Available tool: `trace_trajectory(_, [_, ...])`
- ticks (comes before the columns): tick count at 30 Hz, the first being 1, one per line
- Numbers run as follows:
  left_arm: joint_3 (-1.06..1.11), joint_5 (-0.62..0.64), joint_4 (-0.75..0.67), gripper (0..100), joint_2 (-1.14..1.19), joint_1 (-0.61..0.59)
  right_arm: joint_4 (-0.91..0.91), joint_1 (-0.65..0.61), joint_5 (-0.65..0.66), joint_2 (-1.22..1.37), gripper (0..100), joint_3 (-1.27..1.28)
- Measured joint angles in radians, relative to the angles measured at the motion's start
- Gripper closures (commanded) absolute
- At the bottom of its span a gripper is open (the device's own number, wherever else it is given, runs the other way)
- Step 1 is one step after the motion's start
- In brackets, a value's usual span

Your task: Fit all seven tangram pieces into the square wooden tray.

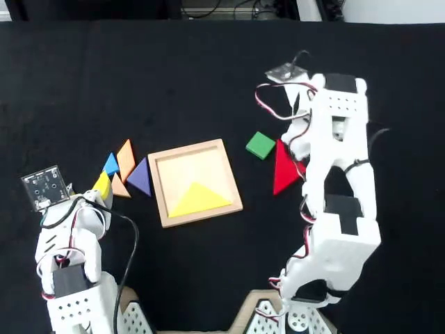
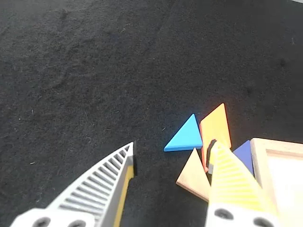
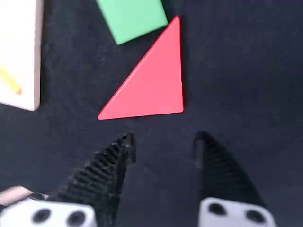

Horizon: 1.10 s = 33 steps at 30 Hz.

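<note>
We see the square wooden tray (image 1: 165, 209) near the middle of the high view, lying on the black table (image 1: 174, 83) and turned a little off square. One piece is inside it: a large yellow triangle (image 1: 198, 200) that lies flat against the tray's lower rim, with bare wood above it.

The other six pieces are outside the tray. To its upper right a green square (image 1: 261, 145) lies close to a large red triangle (image 1: 284, 167), their corners nearly meeting. To the left of the tray four smaller pieces lie bunched together. The purple triangle (image 1: 140, 177) sits just beside the tray's left rim, and an orange slanted piece (image 1: 126, 158) lies above it. A small blue triangle (image 1: 111, 165) is next to the orange one, and a tan triangle (image 1: 119, 186) is lowest in the bunch.

The left gripper (image 2: 173, 149) is at the lower left of the high view, pointing up into that bunch. Its fingers are spread wide apart and hold nothing. Its yellow finger (image 2: 232, 179) lies over the edge of the tan triangle, though we cannot tell whether it touches, and the grey finger (image 2: 102, 184) is over bare table.

The right gripper (image 3: 164, 138) is on the right side of the high view, next to the red triangle. Its two black fingers are apart with nothing between them, and their tips stand just short of one of the red triangle's short edges.
</note>
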Motion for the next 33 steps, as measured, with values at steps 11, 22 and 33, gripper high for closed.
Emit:
trace_trajectory(11, [0.000, 0.000, 0.000, 74, 0.000, 0.000, -0.003, -0.129, -0.175, 0.123, 93.3, 0.054])
trace_trajectory(22, [0.000, 0.000, 0.000, 74, 0.000, 0.006, 0.121, -0.124, -0.381, 0.222, 95.3, -0.153])
trace_trajectory(33, [0.000, 0.000, 0.000, 74, 0.000, 0.006, -0.094, -0.092, -0.497, -0.503, 89.6, 0.384])
